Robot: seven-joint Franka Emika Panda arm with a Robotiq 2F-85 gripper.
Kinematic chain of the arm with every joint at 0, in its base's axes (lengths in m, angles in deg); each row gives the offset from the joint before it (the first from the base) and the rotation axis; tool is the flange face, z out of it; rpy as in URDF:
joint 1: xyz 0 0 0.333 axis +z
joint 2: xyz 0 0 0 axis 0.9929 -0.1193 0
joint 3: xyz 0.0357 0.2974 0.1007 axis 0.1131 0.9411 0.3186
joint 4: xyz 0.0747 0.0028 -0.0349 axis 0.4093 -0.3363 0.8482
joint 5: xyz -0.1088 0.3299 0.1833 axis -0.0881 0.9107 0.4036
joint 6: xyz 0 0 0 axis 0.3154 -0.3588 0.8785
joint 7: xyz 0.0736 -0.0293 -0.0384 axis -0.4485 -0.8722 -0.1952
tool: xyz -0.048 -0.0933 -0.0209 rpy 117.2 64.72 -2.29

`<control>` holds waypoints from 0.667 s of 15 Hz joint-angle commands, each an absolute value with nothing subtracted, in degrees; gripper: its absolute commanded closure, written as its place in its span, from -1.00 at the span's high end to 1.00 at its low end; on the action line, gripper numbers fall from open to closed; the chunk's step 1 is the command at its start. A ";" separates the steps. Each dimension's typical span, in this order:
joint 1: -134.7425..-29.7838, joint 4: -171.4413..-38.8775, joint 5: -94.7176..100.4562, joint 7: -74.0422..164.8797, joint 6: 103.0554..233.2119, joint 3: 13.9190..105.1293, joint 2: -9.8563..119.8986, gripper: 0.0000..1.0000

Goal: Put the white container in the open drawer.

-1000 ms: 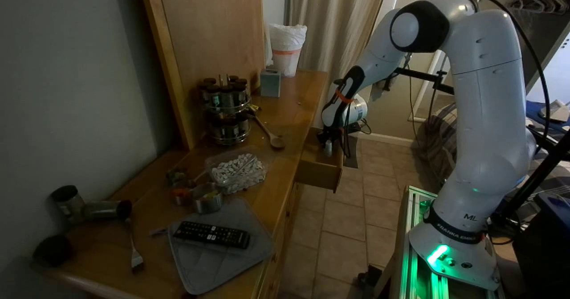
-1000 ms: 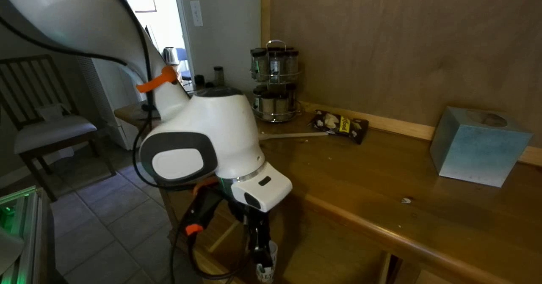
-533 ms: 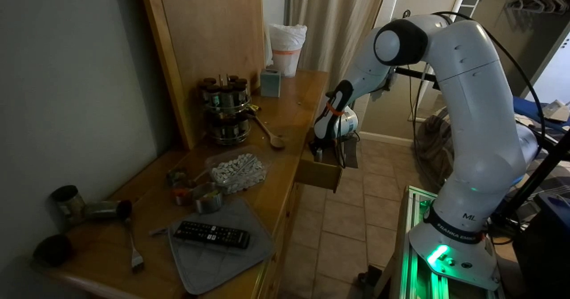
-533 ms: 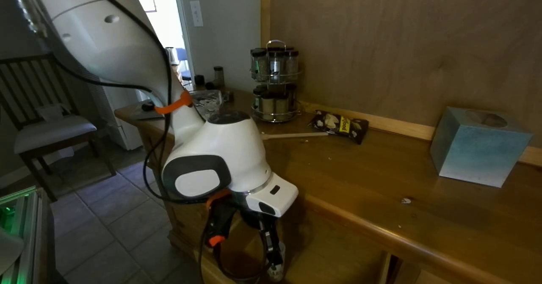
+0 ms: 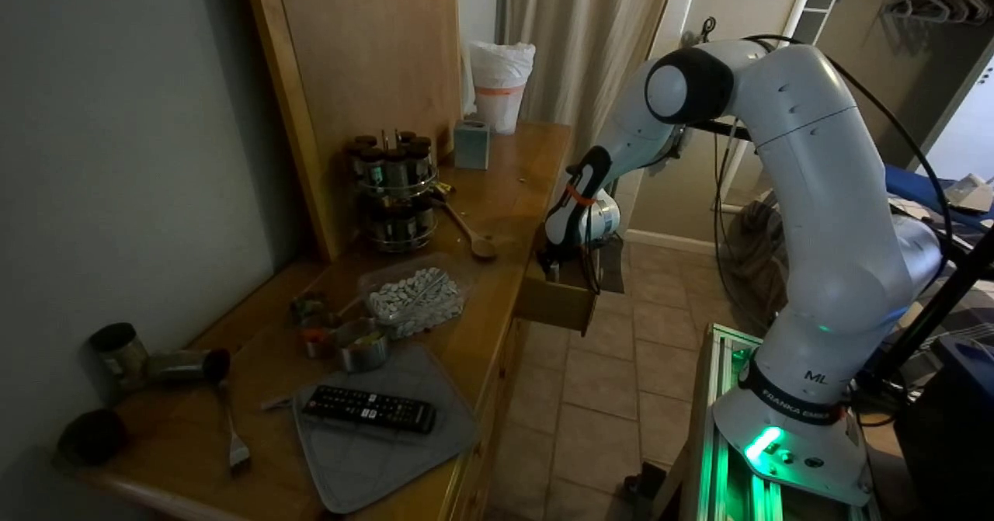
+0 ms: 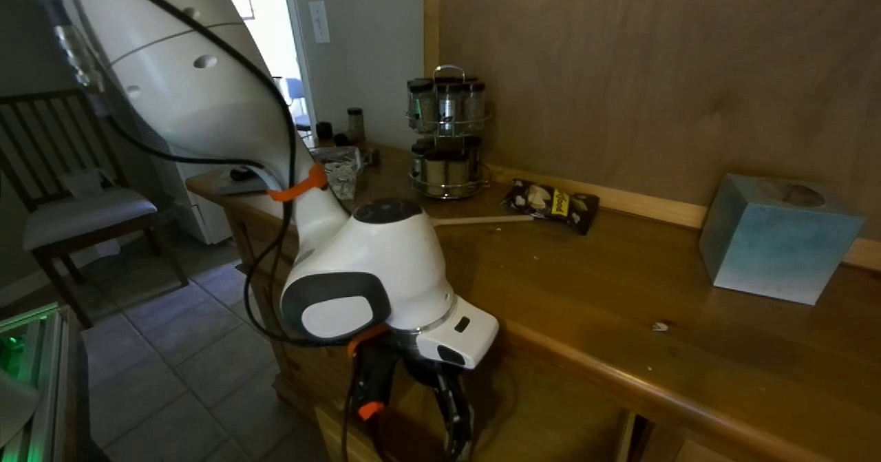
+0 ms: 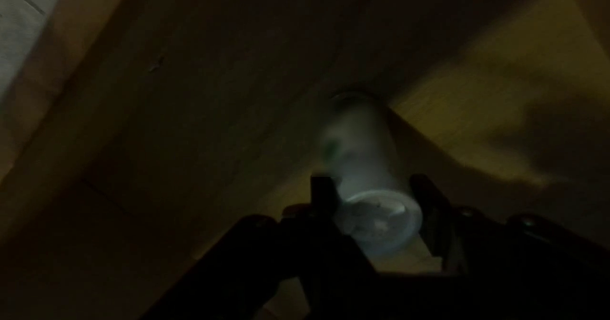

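Note:
The white container (image 7: 364, 167) is a small pale cup-like cylinder with a round rim and a green mark. My gripper (image 7: 374, 186) has one finger on each side of its near end, and both appear to touch it. In an exterior view the container (image 5: 554, 272) hangs below my gripper (image 5: 548, 257), over the inside of the open drawer (image 5: 553, 306). In an exterior view it is mostly hidden behind a finger of my gripper (image 6: 455, 427). The drawer's light-brown wall (image 7: 78, 38) and dark inside show in the wrist view. Whether the container touches the drawer's bottom cannot be told.
The counter edge (image 6: 592, 362) runs above the drawer. On the counter are a spice rack (image 5: 396, 195), a wooden spoon (image 5: 481, 246), a tissue box (image 6: 778, 242), a snack bag (image 6: 550, 204) and a bag of white pieces (image 5: 419, 300). Cables hang beside my gripper.
My arm has moved down and slightly towards the counter, and my gripper with the container has sunk deeper into the drawer. The container moved along with the fingers.

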State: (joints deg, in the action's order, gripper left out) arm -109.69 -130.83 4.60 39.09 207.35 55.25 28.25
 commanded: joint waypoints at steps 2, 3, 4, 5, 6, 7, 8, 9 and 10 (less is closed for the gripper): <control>-111.44 -129.60 5.81 36.11 205.29 56.78 28.66 0.68; -111.25 -129.67 5.80 36.09 205.19 56.61 29.01 0.84; -111.37 -129.89 5.88 35.93 204.44 56.80 29.66 0.96; -111.10 -130.05 5.91 36.03 203.83 56.58 30.24 0.99; -110.68 -130.37 5.91 36.21 202.28 56.19 31.12 1.00; -110.40 -130.54 5.98 36.34 201.44 55.91 31.76 1.00; -109.79 -130.83 6.01 36.70 199.33 55.29 32.84 1.00; -108.82 -131.17 6.02 37.42 196.88 54.31 34.17 1.00; -107.93 -131.41 5.99 38.12 194.51 53.34 35.39 1.00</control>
State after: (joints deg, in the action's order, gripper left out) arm -109.96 -130.14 4.60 38.00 200.94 55.30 31.12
